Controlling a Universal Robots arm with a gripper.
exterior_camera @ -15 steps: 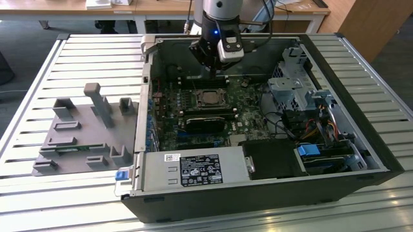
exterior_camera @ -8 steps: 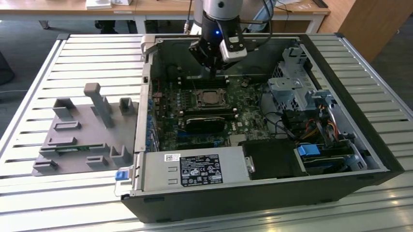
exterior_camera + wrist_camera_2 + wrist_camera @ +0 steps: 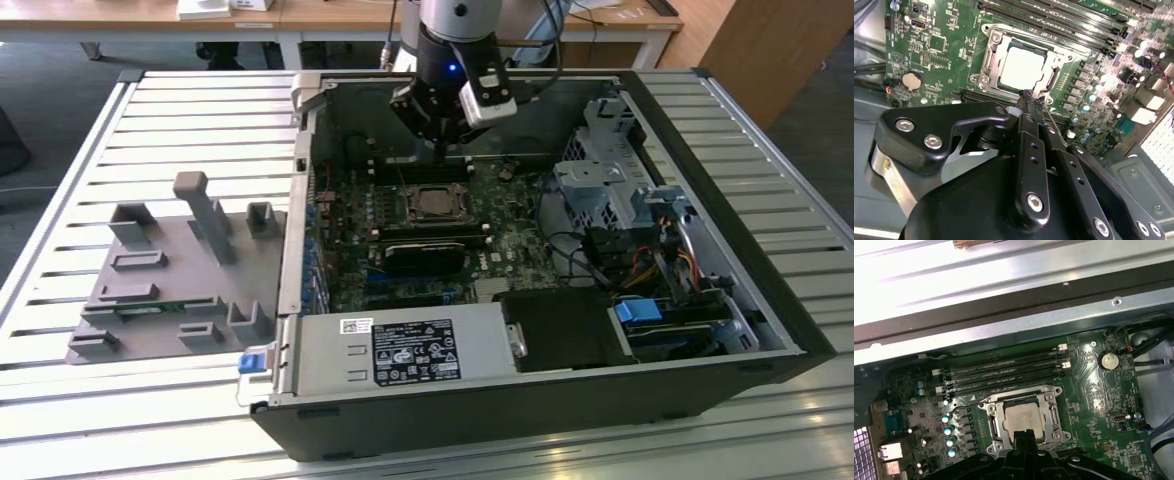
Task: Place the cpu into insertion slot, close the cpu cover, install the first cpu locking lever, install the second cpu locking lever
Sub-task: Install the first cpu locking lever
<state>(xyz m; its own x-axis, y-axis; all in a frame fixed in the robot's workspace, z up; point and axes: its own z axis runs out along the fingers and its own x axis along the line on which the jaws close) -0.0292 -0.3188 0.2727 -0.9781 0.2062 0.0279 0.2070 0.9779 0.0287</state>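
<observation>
- The cpu point(image 3: 434, 203) sits in the insertion slot point(image 3: 1029, 46), centre of the exterior view, inside the open computer case point(image 3: 534, 405).
- The cpu cover point(image 3: 989, 57) lies shut, framing the chip in both wrist views.
- Just beyond, the gripper point(image 3: 447, 150) hangs over the cover's edge, fingers pressed together, empty.
- Memory slots point(image 3: 1004, 367) run behind.

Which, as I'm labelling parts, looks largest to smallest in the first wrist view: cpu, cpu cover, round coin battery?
cpu cover
cpu
coin battery
All sit on one motherboard, so nearness barely matters.
</observation>
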